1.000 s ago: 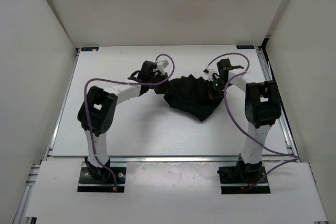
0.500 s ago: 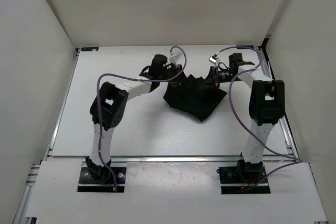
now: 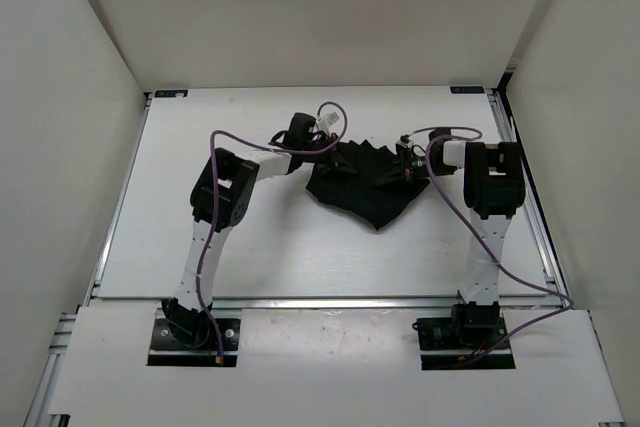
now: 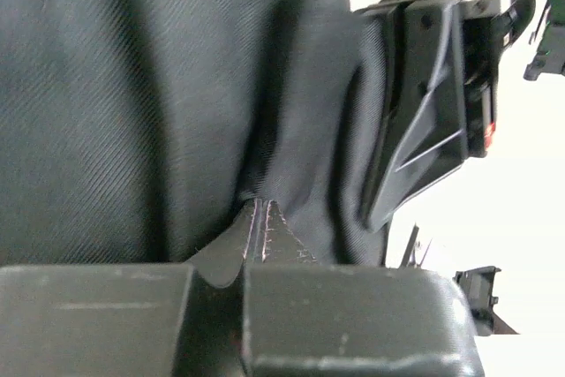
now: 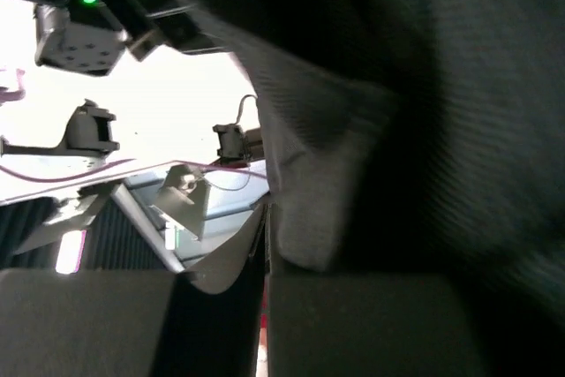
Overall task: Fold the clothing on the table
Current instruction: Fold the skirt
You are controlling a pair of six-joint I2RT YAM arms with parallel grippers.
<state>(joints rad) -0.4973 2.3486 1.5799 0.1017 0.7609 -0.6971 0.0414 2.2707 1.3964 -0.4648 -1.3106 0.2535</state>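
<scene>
No pinches: left gripper and right gripper are each shut over the clothing's middle; limp, light fabric, likely best held at corners.

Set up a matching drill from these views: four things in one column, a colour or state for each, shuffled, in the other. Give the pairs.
Column A
1. clothing
2. table
3. left claw
4. right claw

Column B
a. white
b. shut over the clothing's middle, from the right
c. black, pleated
d. shut over the clothing's middle, from the left

Pairs: 1-c; 2-a; 3-d; 4-b
</scene>
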